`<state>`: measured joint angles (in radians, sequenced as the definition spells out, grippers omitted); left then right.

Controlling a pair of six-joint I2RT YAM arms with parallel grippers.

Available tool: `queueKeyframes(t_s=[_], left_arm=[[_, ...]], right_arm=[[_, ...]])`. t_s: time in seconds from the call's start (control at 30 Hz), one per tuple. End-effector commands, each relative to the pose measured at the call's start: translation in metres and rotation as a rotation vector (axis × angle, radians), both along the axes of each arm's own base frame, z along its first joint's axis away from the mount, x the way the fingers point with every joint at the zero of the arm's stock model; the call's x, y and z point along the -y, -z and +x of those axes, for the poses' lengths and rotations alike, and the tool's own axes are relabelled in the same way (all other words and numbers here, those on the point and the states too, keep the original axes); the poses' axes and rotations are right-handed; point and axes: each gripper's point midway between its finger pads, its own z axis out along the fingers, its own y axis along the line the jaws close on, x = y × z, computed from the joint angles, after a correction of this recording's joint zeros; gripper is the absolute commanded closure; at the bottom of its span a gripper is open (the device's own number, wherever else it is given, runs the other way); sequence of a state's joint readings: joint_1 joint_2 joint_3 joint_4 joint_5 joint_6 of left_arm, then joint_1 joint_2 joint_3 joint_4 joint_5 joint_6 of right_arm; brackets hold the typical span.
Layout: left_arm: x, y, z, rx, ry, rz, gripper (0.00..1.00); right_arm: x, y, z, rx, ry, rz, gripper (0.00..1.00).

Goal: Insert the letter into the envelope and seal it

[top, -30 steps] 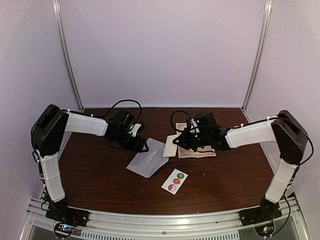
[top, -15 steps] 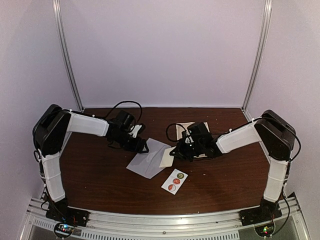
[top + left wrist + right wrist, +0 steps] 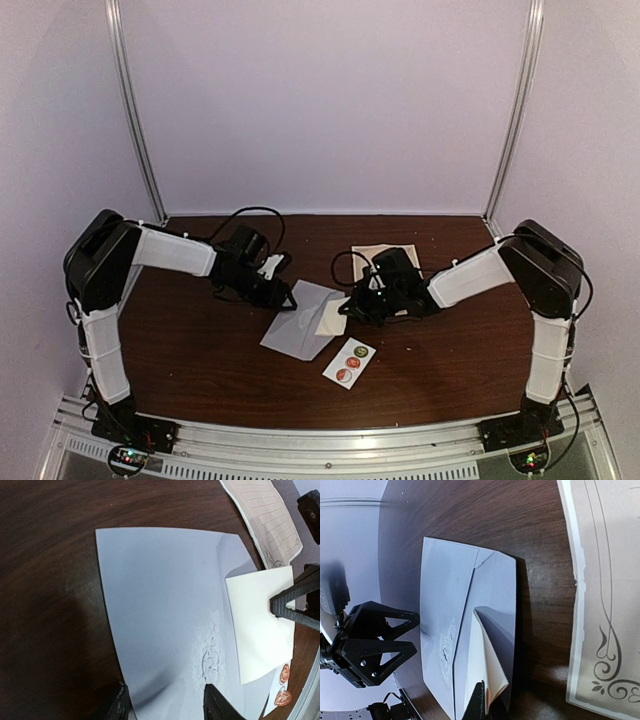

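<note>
The pale grey flat paper envelope (image 3: 160, 610) is seen lying around the middle of the dark brown wooden worktop (image 3: 200, 370), a touch toward the near edge. The cream folded paper letter (image 3: 257, 630) is held over the side of it that faces the worktop's right edge. The right gripper (image 3: 347, 308) is clamped on the letter's outer edge. The left gripper (image 3: 167, 696) is set at the envelope's opposite side with its jaws parted and its tips at the paper. Whether the envelope is truly pinned cannot be told. Nor can it be told whether the letter's leading edge has entered the pocket or merely lies on top of it. That is where trouble is to be expected: if the edge is pushed along above the mouth, the letter will be slid across the face of the envelope and nothing will be inserted. If the envelope is not held down, it may be shoved toward the left edge by the same push. The letter is gripped at one edge only and is seen curling in the right wrist view, so it could be buckled or creased against the fold. The small white strip of round red and green stickers (image 3: 349, 362) lies just beside the envelope toward the near edge and could be swept aside by a low pass.
</note>
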<state>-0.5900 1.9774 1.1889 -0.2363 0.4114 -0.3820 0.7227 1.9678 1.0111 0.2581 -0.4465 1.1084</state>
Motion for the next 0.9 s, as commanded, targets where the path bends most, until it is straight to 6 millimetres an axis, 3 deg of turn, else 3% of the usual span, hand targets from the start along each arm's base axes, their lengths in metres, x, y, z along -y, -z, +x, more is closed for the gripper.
queueKeyframes(t_s=[0.0,0.17,0.27,0.53,0.7,0.87], left_arm=[[-0.001,0.002,-0.031,-0.073,0.014,-0.030,0.49],[0.004,0.000,-0.064,-0.114,0.033,-0.056,0.50],[0.007,-0.006,-0.072,-0.117,0.037,-0.076,0.50],[-0.004,-0.030,-0.032,-0.027,-0.016,-0.070,0.45],[-0.013,-0.026,0.002,-0.005,-0.052,-0.039,0.39],[-0.011,-0.013,0.018,-0.019,-0.050,-0.022,0.36]], right_arm=[[-0.004,0.002,0.001,0.012,-0.013,-0.025,1.00],[-0.007,0.004,-0.001,0.015,-0.022,-0.032,1.00],[-0.009,0.004,-0.001,0.021,-0.033,-0.033,1.00],[-0.014,0.006,0.002,0.039,-0.078,-0.067,1.00],[-0.018,0.006,0.004,0.046,-0.097,-0.079,1.00],[-0.020,0.008,0.005,0.046,-0.111,-0.092,1.00]])
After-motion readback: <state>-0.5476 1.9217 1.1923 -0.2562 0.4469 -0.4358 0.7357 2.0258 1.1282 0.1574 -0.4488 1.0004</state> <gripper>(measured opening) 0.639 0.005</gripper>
